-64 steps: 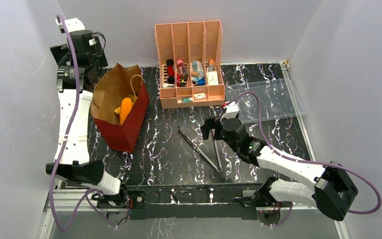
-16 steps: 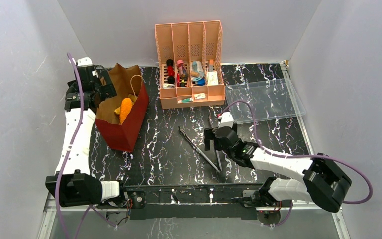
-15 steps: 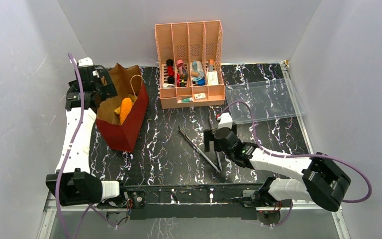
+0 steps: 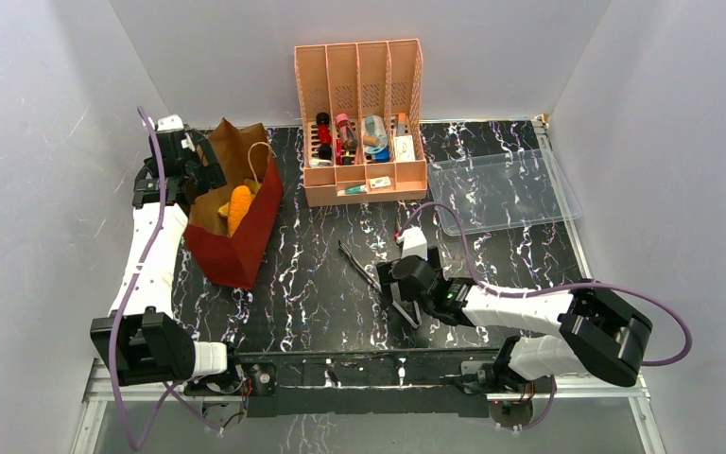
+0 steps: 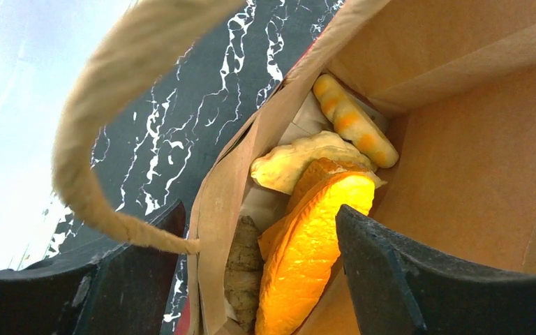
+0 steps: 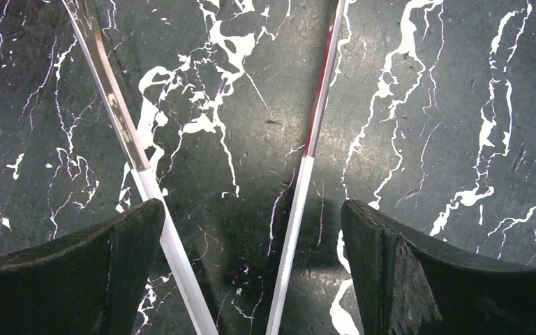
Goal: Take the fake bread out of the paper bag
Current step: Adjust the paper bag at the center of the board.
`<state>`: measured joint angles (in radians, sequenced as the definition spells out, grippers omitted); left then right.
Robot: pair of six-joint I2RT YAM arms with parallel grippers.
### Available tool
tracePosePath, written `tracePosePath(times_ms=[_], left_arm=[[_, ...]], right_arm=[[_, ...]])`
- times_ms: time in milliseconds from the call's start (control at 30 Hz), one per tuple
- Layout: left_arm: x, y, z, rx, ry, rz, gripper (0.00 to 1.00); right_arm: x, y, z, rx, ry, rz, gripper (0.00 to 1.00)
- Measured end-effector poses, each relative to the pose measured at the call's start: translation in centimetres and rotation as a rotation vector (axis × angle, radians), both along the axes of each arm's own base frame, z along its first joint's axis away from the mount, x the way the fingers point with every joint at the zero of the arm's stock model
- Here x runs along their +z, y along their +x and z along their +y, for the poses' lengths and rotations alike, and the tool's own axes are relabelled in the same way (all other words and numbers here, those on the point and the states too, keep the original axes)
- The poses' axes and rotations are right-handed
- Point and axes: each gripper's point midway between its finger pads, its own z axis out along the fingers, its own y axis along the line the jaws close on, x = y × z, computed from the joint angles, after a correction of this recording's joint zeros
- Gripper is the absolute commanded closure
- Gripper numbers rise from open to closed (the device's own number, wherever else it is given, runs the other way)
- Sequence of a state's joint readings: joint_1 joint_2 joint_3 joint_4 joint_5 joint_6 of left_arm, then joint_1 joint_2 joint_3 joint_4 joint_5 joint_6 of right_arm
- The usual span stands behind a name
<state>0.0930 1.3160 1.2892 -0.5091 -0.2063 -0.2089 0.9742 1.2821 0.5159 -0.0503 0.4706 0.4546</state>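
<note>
The paper bag [image 4: 249, 248] lies tilted at the left of the table, its mouth open. Inside it is the fake bread: an orange piece [image 5: 314, 258], a slashed baguette [image 5: 352, 122], a pale yellow piece [image 5: 296, 159] and a brown piece [image 5: 243, 272]. My left gripper [image 5: 258, 223] is open at the bag's left rim [image 4: 194, 177]. One finger is outside the bag's wall [image 5: 223, 202] and the other inside, with the wall between them. My right gripper [image 6: 251, 216] stands open low over the metal tongs [image 6: 122, 125] at mid-table [image 4: 397, 288].
A loop handle [image 5: 91, 118] of the bag curves in front of the left wrist camera. A pink slotted organizer [image 4: 364, 123] with small bottles and boxes stands at the back. A clear plastic tray [image 4: 506, 189] lies at the back right. The tongs [image 4: 359, 263] lie in a V.
My left gripper has dropped from above the bag's back corner down to its rim, and its jaws have narrowed a little. My right gripper has moved down and toward the table's front over the tongs.
</note>
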Motion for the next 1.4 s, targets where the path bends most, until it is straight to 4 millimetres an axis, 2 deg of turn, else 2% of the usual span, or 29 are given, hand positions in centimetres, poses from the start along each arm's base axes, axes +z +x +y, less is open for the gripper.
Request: tracePosePath(times_ms=[67, 133, 167, 233, 267, 767, 967, 1200, 1400], left_arm=[[-0.2, 0.2, -0.1, -0.005, -0.007, 0.0, 0.29], [-0.4, 0.4, -0.2, -0.008, -0.014, 0.005, 0.4], [-0.5, 0.4, -0.2, -0.009, -0.017, 0.007, 0.51], [-0.6, 0.5, -0.3, -0.008, -0.025, 0.008, 0.95], [-0.6, 0.5, -0.3, -0.004, -0.03, 0.005, 1.0], [-0.8, 0.5, 0.4, 0.036, -0.007, -0.021, 1.0], [-0.5, 0.4, 0.4, 0.034, -0.004, -0.037, 1.0], [0.7, 0.4, 0.4, 0.03, 0.005, -0.097, 1.0], [1.2, 0.8, 0.5, 0.03, 0.007, -0.124, 1.0]], right_arm=[[0.1, -0.2, 0.1, 0.004, -0.004, -0.006, 0.02], [0.1, -0.3, 0.2, 0.006, -0.01, -0.013, 0.02], [0.2, -0.3, 0.2, 0.007, -0.011, -0.016, 0.02], [0.5, -0.4, 0.3, 0.01, -0.005, -0.022, 0.02], [0.7, -0.4, 0.4, 0.012, -0.001, -0.025, 0.02], [0.8, -1.6, 1.4, 0.064, -0.005, -0.019, 0.02], [0.3, -2.1, 1.8, 0.085, -0.019, -0.008, 0.02], [-1.4, -2.6, 1.7, 0.096, -0.069, 0.021, 0.02], [-2.3, -2.3, 1.9, 0.077, -0.078, 0.022, 0.02]])
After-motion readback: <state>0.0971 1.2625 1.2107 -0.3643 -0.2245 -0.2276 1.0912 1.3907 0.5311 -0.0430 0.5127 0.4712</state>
